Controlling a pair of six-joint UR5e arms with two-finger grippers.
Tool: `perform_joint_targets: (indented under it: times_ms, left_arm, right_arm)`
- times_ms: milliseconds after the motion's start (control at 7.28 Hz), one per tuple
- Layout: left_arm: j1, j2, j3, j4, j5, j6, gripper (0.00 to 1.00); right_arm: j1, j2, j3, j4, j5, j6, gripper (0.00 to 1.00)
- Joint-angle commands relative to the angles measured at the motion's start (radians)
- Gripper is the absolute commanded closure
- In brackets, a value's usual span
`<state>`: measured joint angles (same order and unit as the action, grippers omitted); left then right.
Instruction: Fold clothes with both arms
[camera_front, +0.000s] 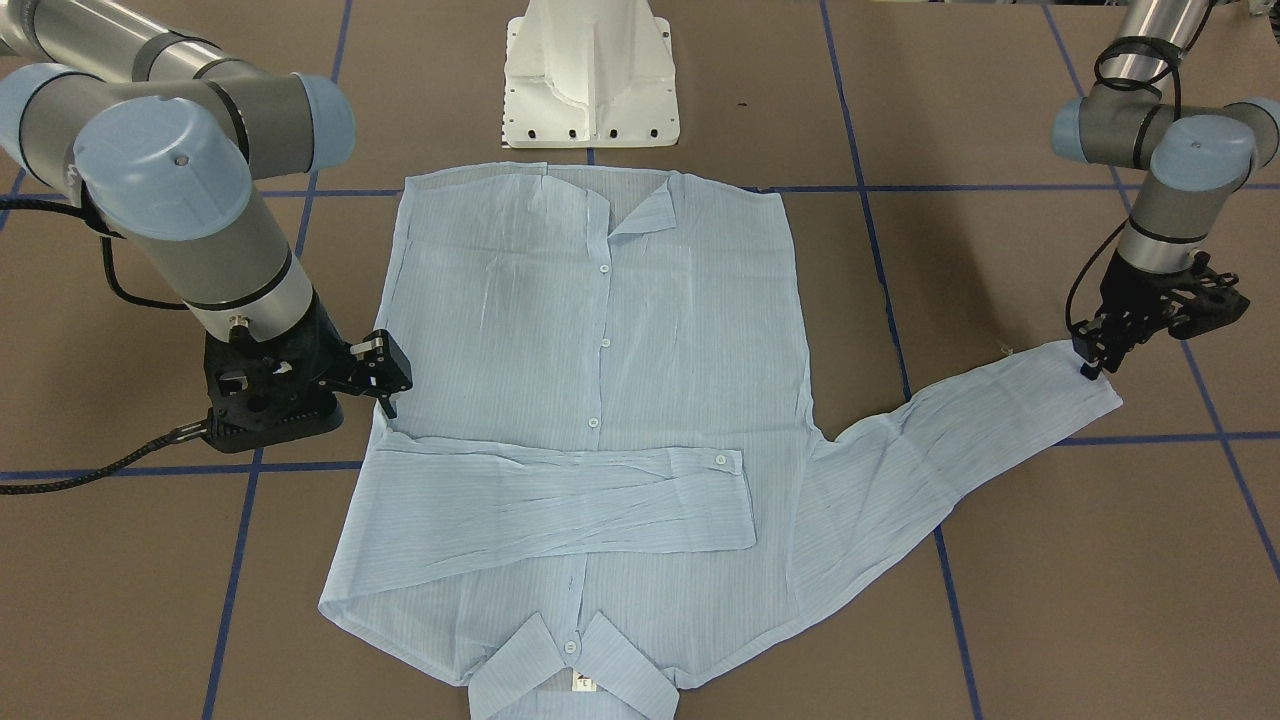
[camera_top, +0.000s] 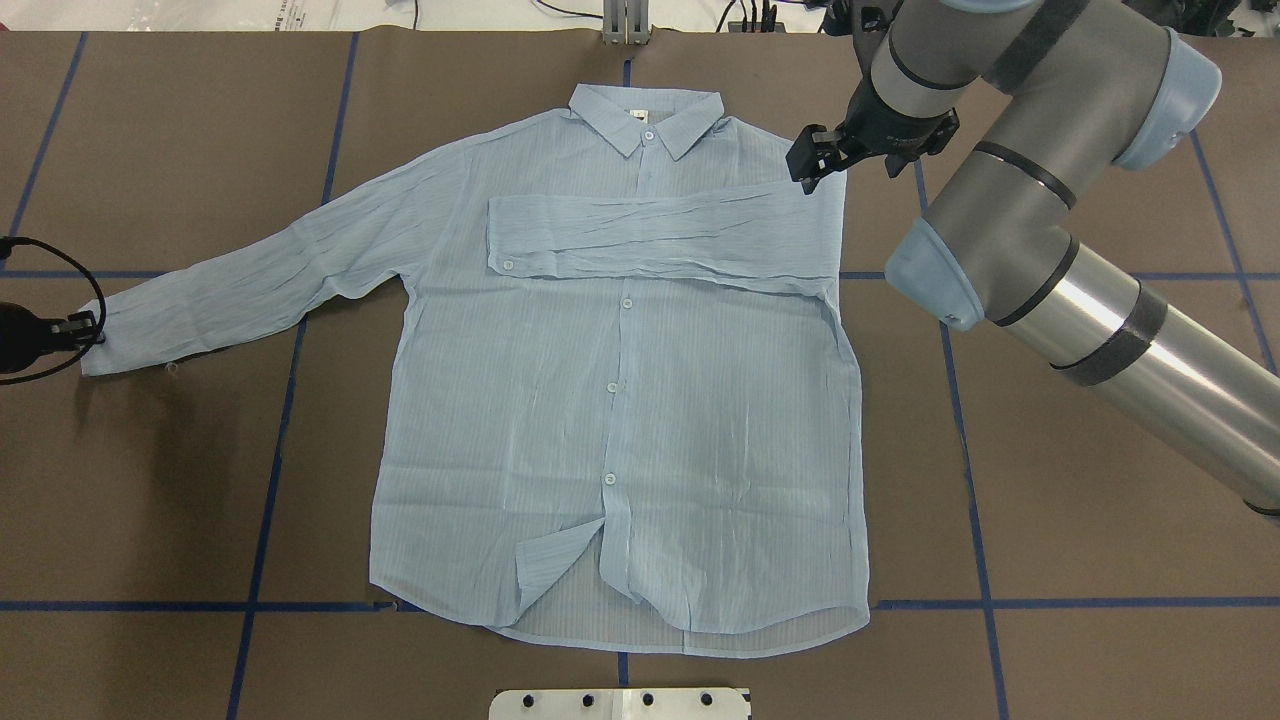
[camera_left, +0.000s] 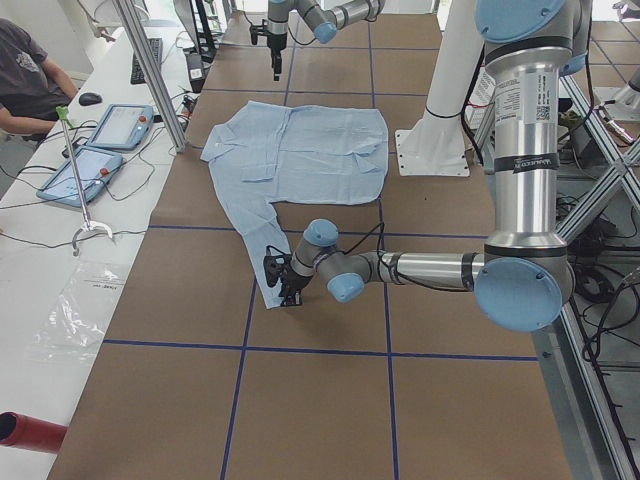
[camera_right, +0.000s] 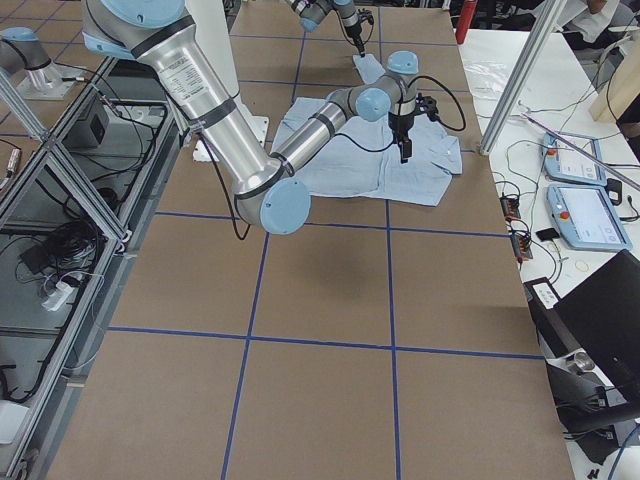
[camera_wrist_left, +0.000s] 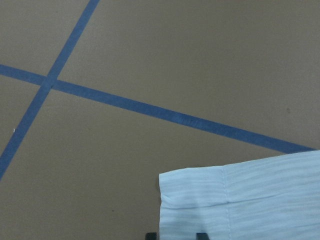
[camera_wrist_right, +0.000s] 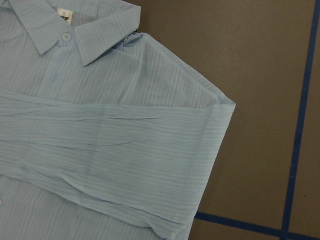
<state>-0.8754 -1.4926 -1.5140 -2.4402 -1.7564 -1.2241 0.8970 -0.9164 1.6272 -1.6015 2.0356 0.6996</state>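
The light blue shirt (camera_front: 600, 330) lies flat, buttons up, on the brown table, collar (camera_top: 645, 115) away from the robot. Its left sleeve (camera_top: 660, 235) is folded across the chest. Its right sleeve (camera_top: 260, 275) stretches outward. My left gripper (camera_front: 1088, 368) stands at that sleeve's cuff (camera_wrist_left: 240, 200). In the left wrist view its fingertips (camera_wrist_left: 201, 235) show a narrow gap, with cuff cloth between them. My right gripper (camera_top: 805, 170) hovers open and empty over the folded sleeve's shoulder corner (camera_wrist_right: 220, 102). No fingers show in its wrist view.
The white pedestal base (camera_front: 590, 80) stands just behind the shirt's hem. Blue tape lines (camera_top: 270, 450) cross the table. A side table with tablets (camera_left: 110, 130) and a seated operator (camera_left: 30, 80) lie beyond the far edge.
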Motion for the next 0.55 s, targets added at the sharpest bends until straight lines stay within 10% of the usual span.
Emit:
perform_joint_targets:
  times_ms: [0, 412]
  left_arm:
    - [0.001, -0.002, 0.000, 0.001, 0.000, 0.000, 0.62]
    - [0.001, -0.002, 0.005, 0.000, 0.000, 0.000, 0.62]
  right_arm:
    - [0.000, -0.001, 0.000, 0.000, 0.000, -0.002, 0.00]
    - [0.000, -0.002, 0.000, 0.000, 0.000, 0.000, 0.00]
